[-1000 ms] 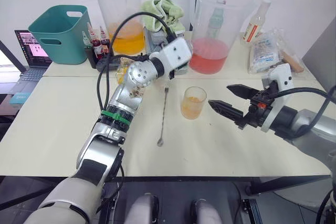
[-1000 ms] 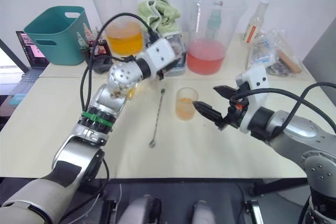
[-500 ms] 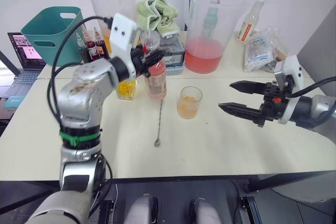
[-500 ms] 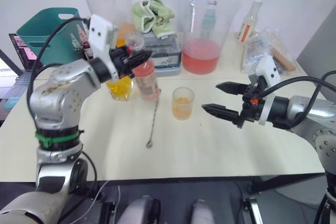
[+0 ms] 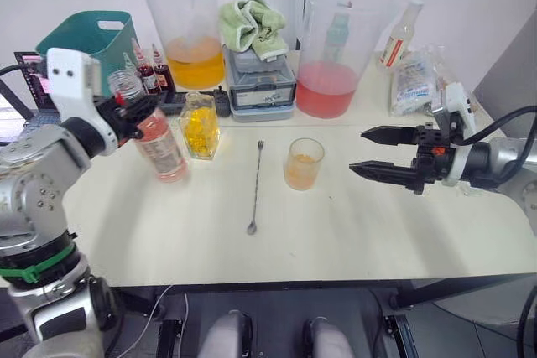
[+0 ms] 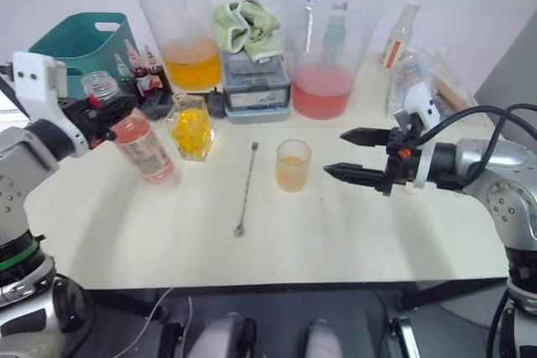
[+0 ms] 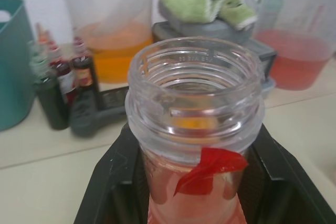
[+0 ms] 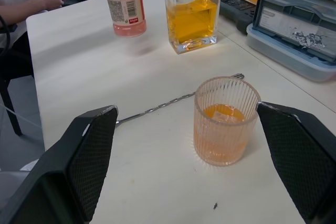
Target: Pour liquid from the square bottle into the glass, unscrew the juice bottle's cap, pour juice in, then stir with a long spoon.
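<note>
So the left gripper (image 5: 126,111) has pulled the juice bottle (image 5: 159,144) away from the middle of the table (image 5: 377,232) and over toward its left edge in the last second. It's clenched around the bottle's neck, bottle a bit tilted and seemingly just off the surface. In the left wrist view the mouth is wide open with bare threads, so the cap is already off. That means unscrewing is done and the juice pour looks done too, as the bottle is now farther from the glass than it was half a second ago.

Next along, the square bottle (image 5: 200,126) stands upright near the back of the table, with yellow-orange liquid left in it. The long spoon (image 5: 255,187) lies flat around mid-table, untouched. Just to its right is the glass (image 5: 304,163), holding a bit of orange liquid, so both pours look done.

Over by the right edge, the right gripper (image 5: 382,153) hovers with fingers spread, holding nothing, pointing at the glass.
</note>
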